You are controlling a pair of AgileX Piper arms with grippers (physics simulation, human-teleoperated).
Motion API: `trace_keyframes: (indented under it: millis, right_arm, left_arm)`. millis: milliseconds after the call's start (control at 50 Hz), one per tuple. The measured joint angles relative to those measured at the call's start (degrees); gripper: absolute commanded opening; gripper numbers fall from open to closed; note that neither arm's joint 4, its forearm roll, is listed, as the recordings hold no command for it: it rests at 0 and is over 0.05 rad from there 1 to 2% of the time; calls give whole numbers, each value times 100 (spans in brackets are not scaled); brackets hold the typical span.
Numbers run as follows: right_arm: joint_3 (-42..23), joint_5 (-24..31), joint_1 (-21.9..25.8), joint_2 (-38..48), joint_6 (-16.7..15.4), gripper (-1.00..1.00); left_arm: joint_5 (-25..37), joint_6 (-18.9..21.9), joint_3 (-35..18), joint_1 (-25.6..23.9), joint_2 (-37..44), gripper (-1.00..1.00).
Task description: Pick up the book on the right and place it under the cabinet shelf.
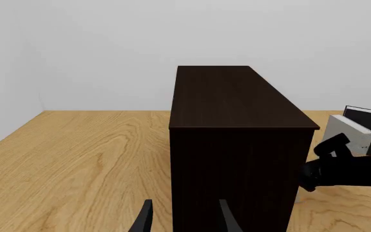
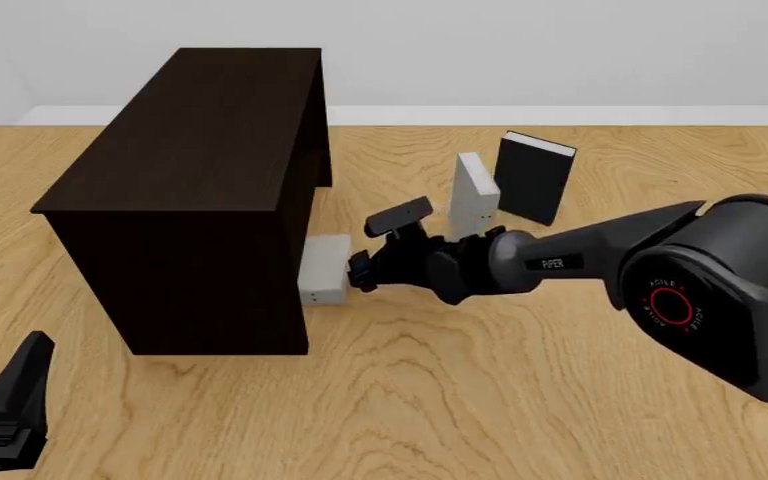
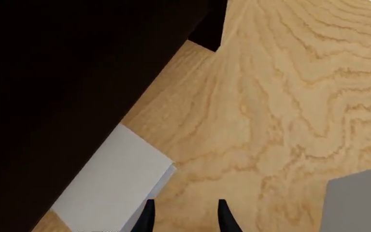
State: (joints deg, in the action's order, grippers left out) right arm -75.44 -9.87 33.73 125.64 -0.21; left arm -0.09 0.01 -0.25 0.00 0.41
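Book (image 2: 324, 268) lies flat on the counter (image 2: 518, 400), touching the right side of the cabinet shelf (image 2: 191, 190), left of the counter's middle. Left fingers (image 1: 180, 220) hover apart, holding nothing. Right fingers (image 2: 360, 270), parted and unloaded, sit just beside the book's right edge. Bare counter spreads toward the near edge.

Just left of the right gripper (image 2: 357, 270), lying flat on the wooden table (image 2: 518, 400): the thin grey book (image 2: 324, 268), partly under the big dark cabinet shelf (image 2: 197, 170). Behind the gripper, to its right, upright: a second grey book (image 2: 472, 195), then a black-covered book (image 2: 534, 178).
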Motion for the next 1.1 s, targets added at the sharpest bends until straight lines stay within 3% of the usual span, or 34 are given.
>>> trace_keyframes:
  millis: [1100]
  right_arm:
    - [-919, 258, 475, 568, 197, 100]
  left_arm:
    - [0, 0, 0, 0, 0, 100]
